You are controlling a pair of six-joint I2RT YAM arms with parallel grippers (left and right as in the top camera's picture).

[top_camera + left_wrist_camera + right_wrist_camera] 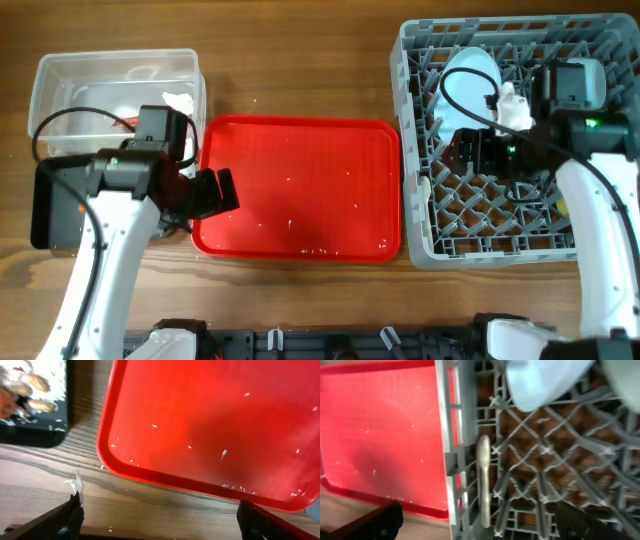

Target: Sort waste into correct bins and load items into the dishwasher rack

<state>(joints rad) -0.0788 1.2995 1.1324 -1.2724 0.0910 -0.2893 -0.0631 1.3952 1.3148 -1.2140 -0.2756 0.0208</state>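
Observation:
My left gripper (pixel 222 190) (pixel 160 522) is open and empty, high over the bare wood at the red tray's front left corner. The black tray (pixel 35 435), beside it, holds beige food scraps (pixel 35 390). The clear tub (pixel 60 75) stands at the far left with a white tissue (pixel 180 100) at its right end. My right gripper (pixel 462 150) (pixel 480 522) is open over the left side of the grey rack (pixel 420 230) (pixel 452 435). The white spoon (pixel 484 480) lies in the rack against its left wall, between my open fingers. The light blue dish (pixel 470 80) (pixel 545 380) stands in the rack.
The flat red tray (pixel 300 190) (pixel 210 420) (pixel 375 430) lies in the middle between bins and rack, with only small white crumbs on it. The left arm covers most of the black tray in the overhead view. The right arm reaches over the rack's right half.

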